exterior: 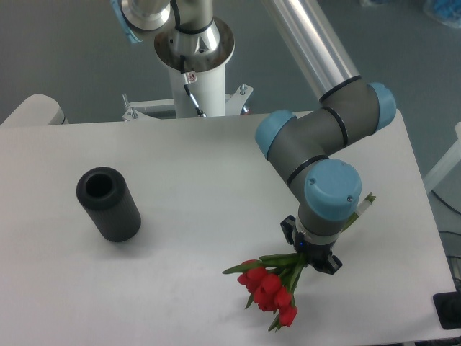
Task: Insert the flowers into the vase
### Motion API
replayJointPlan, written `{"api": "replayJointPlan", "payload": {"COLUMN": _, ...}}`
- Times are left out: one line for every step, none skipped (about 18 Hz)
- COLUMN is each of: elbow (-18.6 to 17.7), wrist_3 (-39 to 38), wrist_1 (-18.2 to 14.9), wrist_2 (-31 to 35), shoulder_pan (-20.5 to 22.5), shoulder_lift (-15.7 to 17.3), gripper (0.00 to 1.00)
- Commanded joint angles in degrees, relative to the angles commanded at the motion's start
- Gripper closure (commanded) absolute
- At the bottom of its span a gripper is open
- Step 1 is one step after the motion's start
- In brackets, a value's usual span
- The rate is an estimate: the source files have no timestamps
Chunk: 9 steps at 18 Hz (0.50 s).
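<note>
A small bunch of red closed tulip buds with green stems and narrow leaves is gripped by its stems in the black two-finger pincer — the buds lie just below and to the left of it, low over the white counter, and the stem ends poke out beyond the wrist at the upper right. A matte black cylindrical vase is seen upright, well apart to the pincer's left — its round mouth open.
</note>
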Motion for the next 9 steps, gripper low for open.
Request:
{"api": "replayJointPlan", "payload": {"elbow": -0.09, "wrist_3": 0.00, "wrist_1": 0.00, "wrist_2": 0.09, "shoulder_pan": 0.00, "shoulder_lift": 0.00, "gripper": 1.00}}
{"api": "replayJointPlan", "payload": {"elbow": 0.00, "wrist_3": 0.09, "wrist_1": -0.09, "wrist_2": 0.09, "shoulder_pan": 0.00, "shoulder_lift": -0.09, "gripper": 1.00}}
{"api": "replayJointPlan", "payload": {"elbow": 0.00, "wrist_3": 0.00, "wrist_1": -0.09, "wrist_2": 0.00, "shoulder_pan": 0.00, "shoulder_lift": -0.09, "gripper": 1.00}}
{"api": "replayJointPlan", "payload": {"elbow": 0.00, "wrist_3": 0.00, "wrist_1": -0.09, "wrist_2": -0.09, "shoulder_pan": 0.00, "shoulder_lift": -0.09, "gripper": 1.00}}
{"api": "replayJointPlan", "payload": {"elbow": 0.09, "wrist_3": -0.09, "wrist_1": -0.09, "wrist_2": -0.26, "shoulder_pan": 0.00, "shoulder_lift": -0.09, "gripper": 1.00}}
{"api": "replayJointPlan", "payload": {"elbow": 0.09, "wrist_3": -0.17, "wrist_1": -0.09, "wrist_2": -0.61, "shoulder_pan": 0.09, "shoulder_lift": -0.09, "gripper": 1.00}}
{"api": "replayJointPlan", "payload": {"elbow": 0.00, "wrist_3": -0.09, "wrist_1": -0.09, "wrist_2": -0.79, "shoulder_pan": 0.09, "shoulder_lift": -0.09, "gripper": 1.00}}
{"api": "replayJointPlan", "payload": {"elbow": 0.00, "wrist_3": -0.09, "wrist_1": -0.09, "wrist_2": -0.79, "shoulder_pan": 0.09, "shoulder_lift": -0.09, "gripper": 1.00}}
{"api": "replayJointPlan", "payload": {"elbow": 0.00, "wrist_3": -0.09, "wrist_1": -0.09, "wrist_2": -0.79, "shoulder_pan": 0.09, "shoulder_lift": 0.00, "gripper": 1.00}}
